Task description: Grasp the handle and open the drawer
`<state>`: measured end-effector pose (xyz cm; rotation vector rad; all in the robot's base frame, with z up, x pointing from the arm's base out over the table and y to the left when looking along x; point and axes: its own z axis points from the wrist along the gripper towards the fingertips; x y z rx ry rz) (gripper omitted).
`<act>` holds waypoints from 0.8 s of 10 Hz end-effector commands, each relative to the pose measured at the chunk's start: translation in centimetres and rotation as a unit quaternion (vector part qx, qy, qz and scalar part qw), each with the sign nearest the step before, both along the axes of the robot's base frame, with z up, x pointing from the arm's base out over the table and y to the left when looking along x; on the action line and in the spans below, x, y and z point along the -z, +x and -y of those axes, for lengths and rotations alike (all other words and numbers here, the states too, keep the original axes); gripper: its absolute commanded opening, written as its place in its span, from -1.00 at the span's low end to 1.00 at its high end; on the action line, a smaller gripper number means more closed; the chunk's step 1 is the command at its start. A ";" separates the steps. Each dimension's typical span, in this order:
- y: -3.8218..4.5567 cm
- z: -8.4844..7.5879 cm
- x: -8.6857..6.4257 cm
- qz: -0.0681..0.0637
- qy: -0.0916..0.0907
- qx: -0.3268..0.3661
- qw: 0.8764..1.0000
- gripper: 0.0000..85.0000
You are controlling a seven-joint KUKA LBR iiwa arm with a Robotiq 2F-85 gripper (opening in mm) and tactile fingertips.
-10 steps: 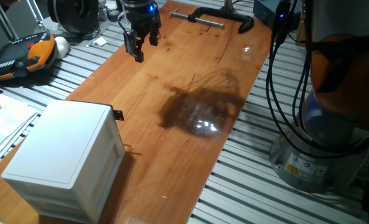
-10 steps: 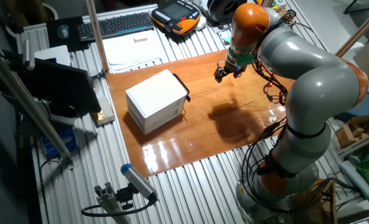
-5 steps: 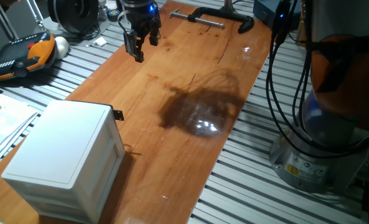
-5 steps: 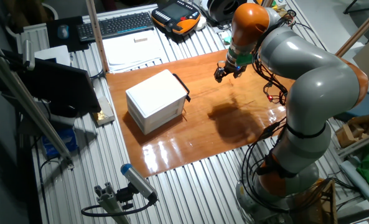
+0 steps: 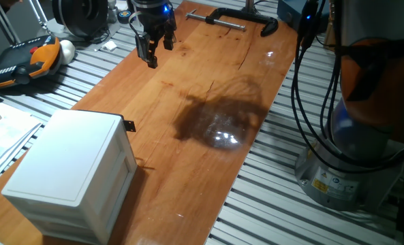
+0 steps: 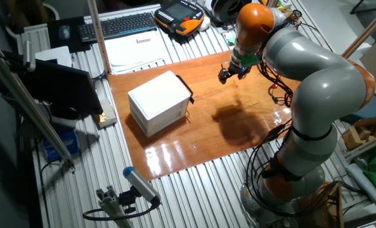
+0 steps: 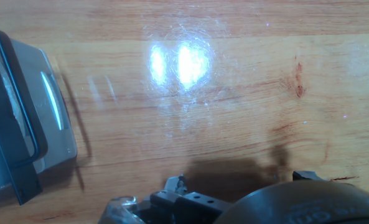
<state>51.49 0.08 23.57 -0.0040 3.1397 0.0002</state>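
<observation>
Handle (image 5: 129, 125): we see this small black tab projecting from the top front edge of the closed drawer (image 5: 123, 144), the top tier of the white cabinet (image 5: 69, 170) at about 8 o'clock on the wooden board (image 5: 208, 88). We find the gripper (image 5: 152, 49) at about 11 o'clock, well apart from the cabinet, above bare wood, its jaws parted and holding nothing. We note a black clamp (image 5: 246, 18) at 12 o'clock.

Glossy wooden board (image 5: 208, 88) on slatted aluminium table (image 5: 270, 197); keyboard (image 6: 119, 25), black clamp (image 5: 246, 17) behind.
</observation>
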 end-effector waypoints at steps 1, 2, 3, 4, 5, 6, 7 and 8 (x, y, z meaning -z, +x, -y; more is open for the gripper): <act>0.00 0.0 0.0 0.013 -0.007 0.044 0.999 -0.98; -0.03 -0.1 -0.1 0.013 -0.008 0.044 0.999 -0.98; -0.09 -0.2 -0.3 0.013 -0.010 0.045 0.999 -0.98; -0.13 -0.3 -0.4 0.012 -0.010 0.045 0.999 -0.98; -0.16 -0.4 -0.4 0.012 -0.010 0.045 0.999 -0.98; -0.16 -0.4 -0.4 0.012 -0.010 0.045 0.999 -0.98; -0.14 -0.4 -0.4 0.012 -0.010 0.045 0.999 -0.98; -0.13 -0.4 -0.3 0.012 -0.010 0.046 0.999 -0.98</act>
